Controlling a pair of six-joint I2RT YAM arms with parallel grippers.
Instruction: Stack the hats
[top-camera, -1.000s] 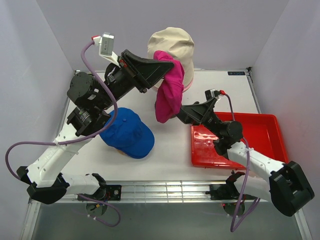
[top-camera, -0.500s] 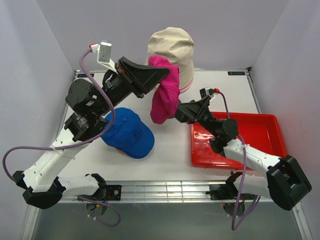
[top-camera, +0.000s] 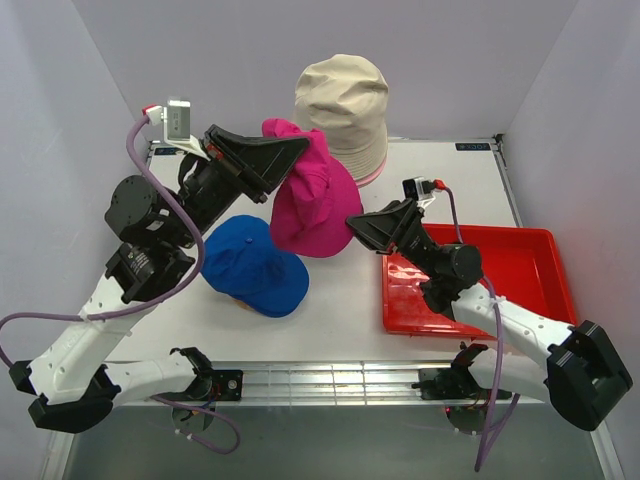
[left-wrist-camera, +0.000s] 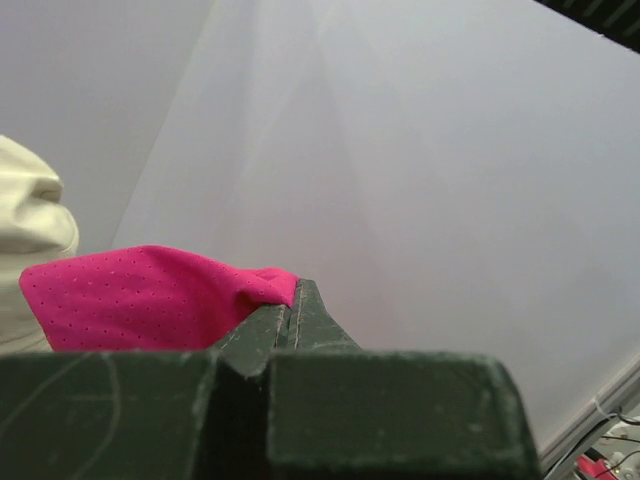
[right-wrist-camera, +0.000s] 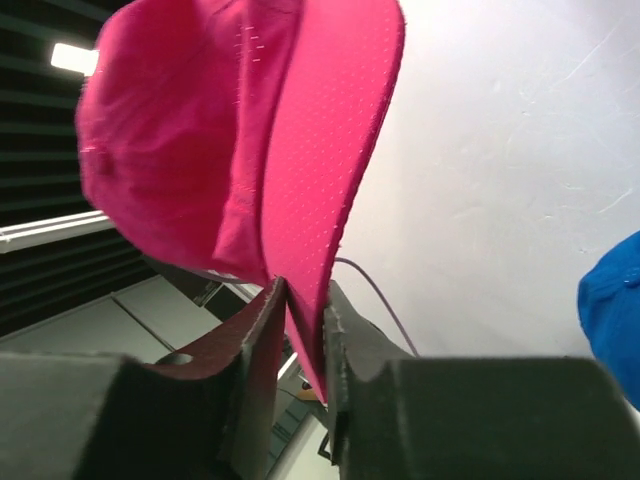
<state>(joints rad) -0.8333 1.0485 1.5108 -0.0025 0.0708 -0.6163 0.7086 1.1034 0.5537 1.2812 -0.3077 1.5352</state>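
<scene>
The magenta cap (top-camera: 310, 205) hangs in the air between both arms. My left gripper (top-camera: 290, 150) is shut on its upper edge; the left wrist view shows the magenta cap (left-wrist-camera: 150, 300) pinched at the tips of the left gripper (left-wrist-camera: 293, 290). My right gripper (top-camera: 352, 222) is closed on the brim from the lower right, and in the right wrist view the magenta cap (right-wrist-camera: 300, 150) has its brim between the jaws of the right gripper (right-wrist-camera: 304, 290). The blue cap (top-camera: 255, 265) lies on the table below. The beige bucket hat (top-camera: 343, 105) stands at the back, with a pink hat's rim (top-camera: 372, 176) showing under it.
A red tray (top-camera: 520, 270) lies on the table at the right, under my right arm. Walls close in the table on the left, back and right. The left arm's cable loops out to the left.
The left gripper has carried the magenta cap to the left and the cap now hangs spread out. The right gripper has gone from wide open to closed on the brim.
</scene>
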